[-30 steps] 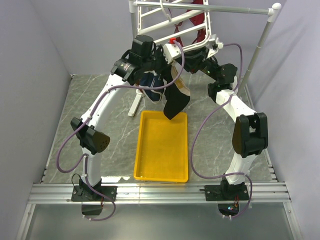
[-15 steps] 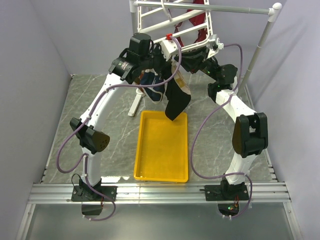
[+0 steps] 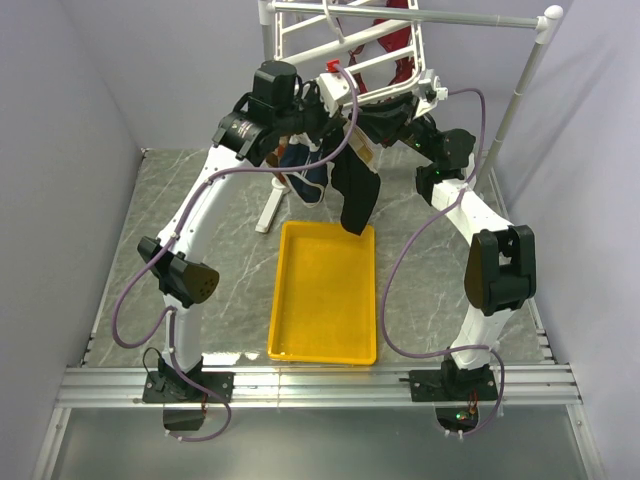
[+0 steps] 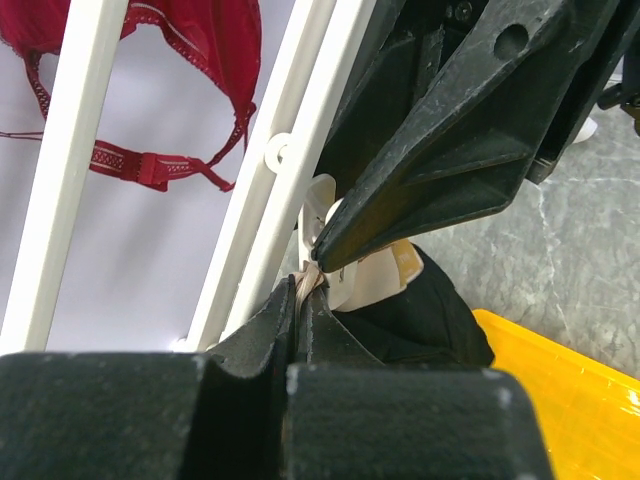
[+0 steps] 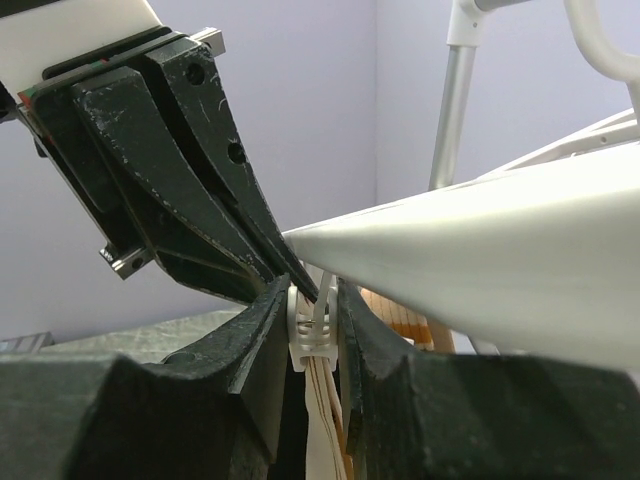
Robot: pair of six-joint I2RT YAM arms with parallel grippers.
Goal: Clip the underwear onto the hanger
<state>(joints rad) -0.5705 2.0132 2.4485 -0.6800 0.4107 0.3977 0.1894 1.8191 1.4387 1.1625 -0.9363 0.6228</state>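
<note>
The underwear [image 3: 355, 195], black with a tan waistband, hangs from my left gripper [image 3: 340, 108] just under the white hanger [image 3: 345, 45], above the far end of the tray. In the left wrist view my left gripper [image 4: 303, 290] is shut on the waistband edge, with black cloth [image 4: 425, 315] below and a hanger bar [image 4: 290, 170] beside it. My right gripper [image 3: 388, 110] meets it from the right. In the right wrist view my right gripper [image 5: 316, 300] is shut on a small white clip [image 5: 312, 335] under a hanger bar [image 5: 500, 250], and the waistband [image 5: 325, 430] hangs from the clip.
A yellow tray [image 3: 325, 290] lies mid-table below the underwear. A navy pair [image 3: 305, 172] hangs left of it. A red garment [image 3: 392, 45] hangs on the hanger's far side. A white pole stand [image 3: 515, 95] rises at the right. Grey walls close both sides.
My left gripper has risen with the underwear, bringing the waistband up to the hanger. The cloth now hangs straighter. The right arm has hardly moved.
</note>
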